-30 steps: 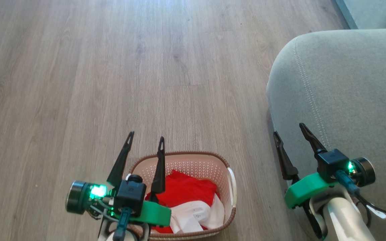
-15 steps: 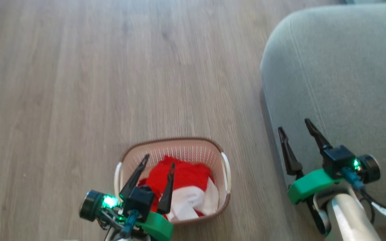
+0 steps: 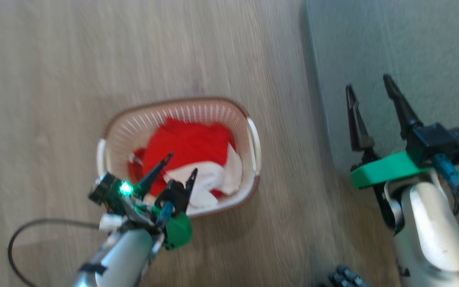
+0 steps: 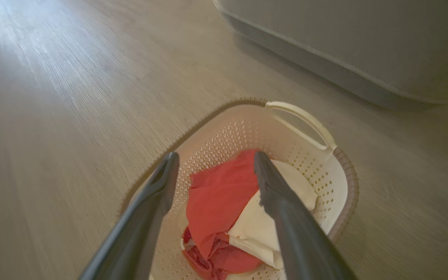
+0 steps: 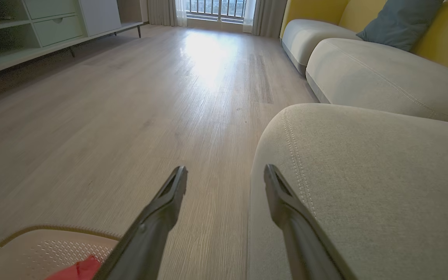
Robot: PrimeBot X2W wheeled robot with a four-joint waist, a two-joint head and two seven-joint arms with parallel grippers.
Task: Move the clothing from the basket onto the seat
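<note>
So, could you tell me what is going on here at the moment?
The robot is set to empty a laundry basket that stands on the wooden floor beside the seat. Its left claw hangs open over the basket, fingers aimed at the red and white clothing, with nothing gripped yet. The right claw is open and holds nothing, at the seat's edge. All the clothing lies in the basket.

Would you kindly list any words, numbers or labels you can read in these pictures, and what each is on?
None can be read.
The red and white fabric clothing in the cream perforated plastic basket shows no legible print; the head view is motion-blurred.
The grey-green upholstered seat bears no lettering.
</note>
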